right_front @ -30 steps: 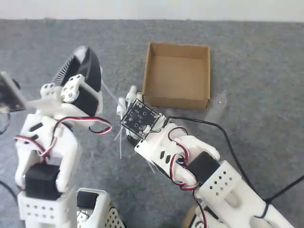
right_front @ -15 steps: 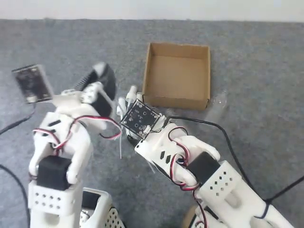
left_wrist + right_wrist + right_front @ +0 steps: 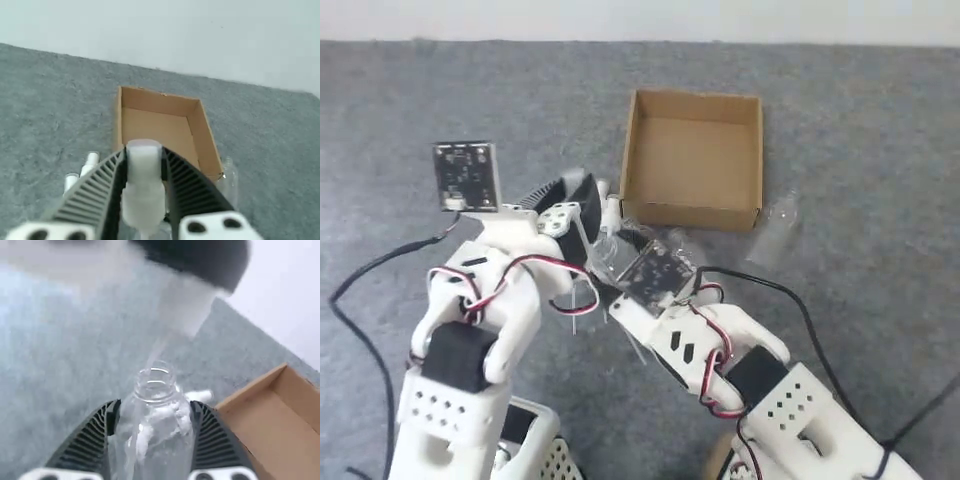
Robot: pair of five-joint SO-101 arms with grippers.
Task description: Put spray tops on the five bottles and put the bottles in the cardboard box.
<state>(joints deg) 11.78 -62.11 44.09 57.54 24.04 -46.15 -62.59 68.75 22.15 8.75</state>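
Observation:
My left gripper [image 3: 144,156] is shut on a white spray top [image 3: 143,192] whose thin tube hangs below it. In the high view the left gripper [image 3: 577,206] sits just left of the cardboard box [image 3: 692,160]. Beneath it, my right gripper [image 3: 154,412] is shut on a clear bottle [image 3: 152,427], held upright with its neck open. The spray top [image 3: 184,307] hangs over that neck, its tube slanting down toward the mouth. The bottle [image 3: 609,250] stands between both arms.
Loose spray tops [image 3: 80,172] lie on the grey carpet left of the box [image 3: 160,125]. Another clear bottle [image 3: 775,225] lies off the box's right front corner. The box holds nothing. A white part of my left arm sits at the near edge.
The left arm swung in from the left with the spray top until it hung over the bottle. The right arm shifted slightly right and raised the bottle.

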